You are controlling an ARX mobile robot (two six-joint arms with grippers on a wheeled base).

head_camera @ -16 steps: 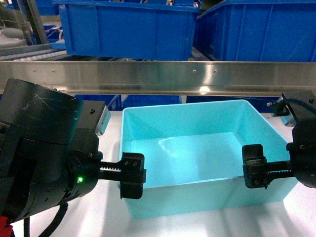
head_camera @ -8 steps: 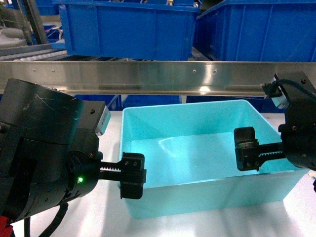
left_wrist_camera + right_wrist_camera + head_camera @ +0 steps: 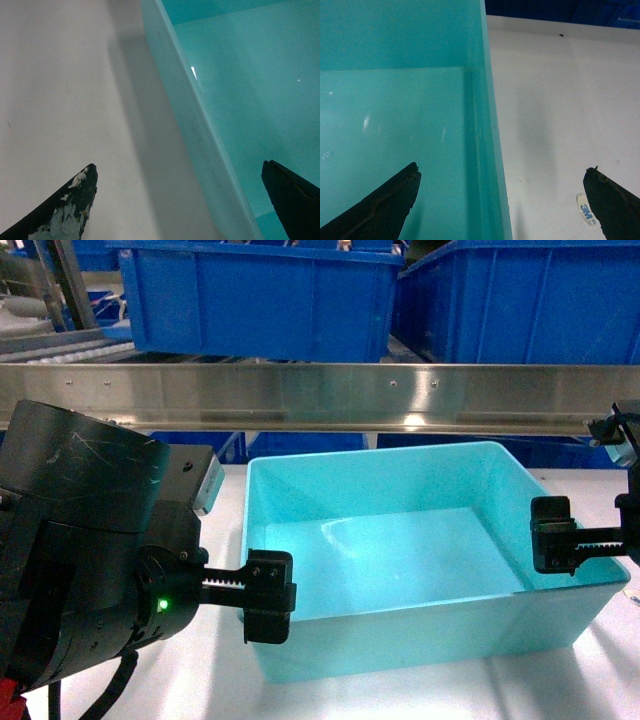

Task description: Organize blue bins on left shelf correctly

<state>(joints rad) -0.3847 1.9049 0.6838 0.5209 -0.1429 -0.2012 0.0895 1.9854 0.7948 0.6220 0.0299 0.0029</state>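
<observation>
Left gripper [image 3: 180, 200] wide open, straddling the left wall of the light turquoise shallow plastic bin [image 3: 420, 540], gripping nothing. Right gripper [image 3: 502, 197] likewise spread across the right wall, arm cut off at frame edge. Bin sits on white table [image 3: 225, 530], near its far edge. Beyond: stainless-steel shelf rail [image 3: 320, 395], royal-blue bins [image 3: 260, 300] partly cropped.

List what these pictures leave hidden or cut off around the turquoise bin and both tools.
- Head view: the right tool shows one finger; the frame's right edge cuts the rest.
- Head view: the left arm's housing hides the table left of the turquoise bin.
- Wrist views: only fingertips show, straddling the bin's walls; contact unclear.
</observation>
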